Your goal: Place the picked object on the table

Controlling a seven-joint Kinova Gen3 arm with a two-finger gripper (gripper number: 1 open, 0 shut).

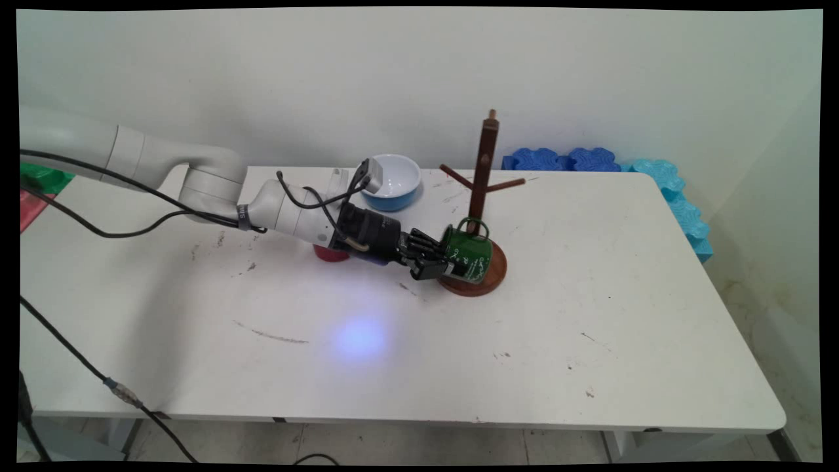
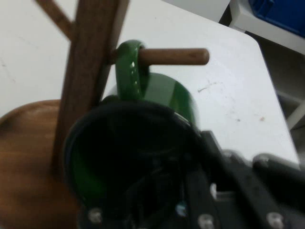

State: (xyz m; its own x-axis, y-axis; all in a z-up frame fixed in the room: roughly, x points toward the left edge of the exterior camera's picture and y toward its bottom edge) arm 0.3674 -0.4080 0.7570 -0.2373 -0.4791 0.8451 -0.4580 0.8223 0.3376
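Green mug (image 1: 470, 254), handle hooked over the wooden rack's (image 1: 484, 190) peg, I see pinched by my gripper (image 1: 438, 261) by its rim.

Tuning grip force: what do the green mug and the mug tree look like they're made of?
Green mug: probably enamelled metal. Its gloss is hard, the wall at the dark rim looks thin, and the looped handle is slim; glazed ceramic can't be ruled out. Mug tree: dark reddish-brown wood with a smooth stained finish; grain shows on the post, pegs and round base. The end effector grips the mug's rim while the handle hangs on a peg.
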